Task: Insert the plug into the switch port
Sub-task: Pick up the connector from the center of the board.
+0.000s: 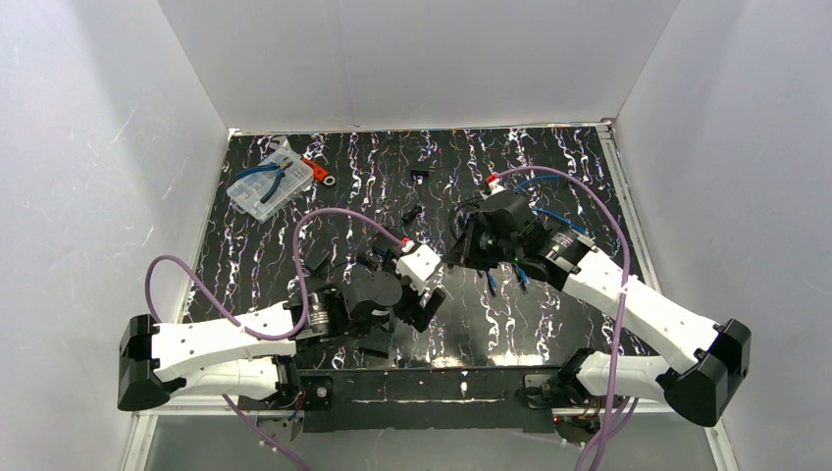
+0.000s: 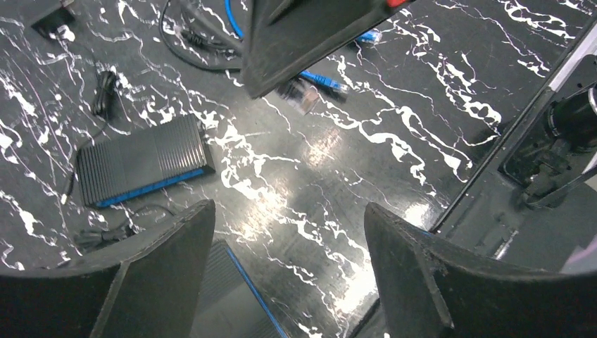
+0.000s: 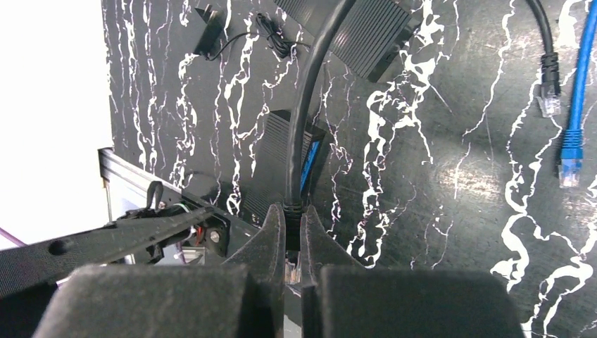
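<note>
My right gripper is shut on the plug of a black cable, which rises from between its fingers. Beyond that plug lies a black switch with a blue front, and another switch lies farther off. In the top view the right gripper hangs over mid-table, with my left gripper just left of it and nearer. The left gripper is open, nothing between its fingers. One switch lies partly under its left finger; the other switch lies beyond. No port shows.
A clear parts box with blue pliers and a red-handled tool sit at the back left. Loose blue cables and a black cable end lie right of the switches. The metal base rail runs along the near edge.
</note>
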{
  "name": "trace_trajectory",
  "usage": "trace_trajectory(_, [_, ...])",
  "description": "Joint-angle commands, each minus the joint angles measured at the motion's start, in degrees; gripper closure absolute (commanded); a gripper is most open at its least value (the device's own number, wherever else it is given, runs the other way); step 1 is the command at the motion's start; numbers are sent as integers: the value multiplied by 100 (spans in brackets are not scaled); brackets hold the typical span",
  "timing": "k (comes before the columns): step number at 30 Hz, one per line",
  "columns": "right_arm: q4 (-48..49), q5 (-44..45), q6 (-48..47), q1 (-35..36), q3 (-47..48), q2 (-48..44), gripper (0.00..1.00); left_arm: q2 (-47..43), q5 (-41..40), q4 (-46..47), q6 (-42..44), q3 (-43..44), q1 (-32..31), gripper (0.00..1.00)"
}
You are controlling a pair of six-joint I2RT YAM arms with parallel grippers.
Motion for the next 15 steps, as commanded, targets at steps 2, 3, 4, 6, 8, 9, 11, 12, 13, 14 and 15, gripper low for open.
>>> trace_trajectory(2, [380, -387, 287, 25, 413, 162, 99, 114, -319, 675, 696, 47, -161, 27])
trace_trajectory(3, [381, -429, 298, 24, 458, 208, 99, 112, -332, 720, 770, 31, -172, 27])
trace_trajectory(4, [379, -467, 318, 24, 490, 244, 99, 120, -362, 853, 858, 6, -187, 27])
trace_trajectory(6, [387, -523, 342, 30, 545, 304, 99, 157, -420, 978, 980, -9, -215, 28])
trace_trajectory(8, [438, -591, 381, 25, 559, 348, 99, 185, -474, 1085, 1239, -34, -253, 30])
trace_trajectory(9, [442, -619, 394, 25, 580, 368, 99, 201, -513, 1155, 1317, -52, -266, 31])
trace_trajectory(11, [424, -649, 399, 24, 627, 418, 99, 227, -566, 1276, 1443, -85, -292, 33])
trace_trajectory(12, [421, -657, 410, 28, 643, 432, 99, 249, -592, 1301, 1500, -90, -301, 34])
trace_trajectory(13, [422, -671, 413, 20, 655, 441, 99, 267, -631, 1349, 1551, -97, -312, 35])
trace_trajectory(14, [418, -680, 428, 22, 670, 449, 99, 296, -660, 1388, 1599, -106, -321, 36])
trace_trajectory(15, [422, -681, 430, 16, 681, 458, 99, 324, -703, 1432, 1653, -113, -321, 38])
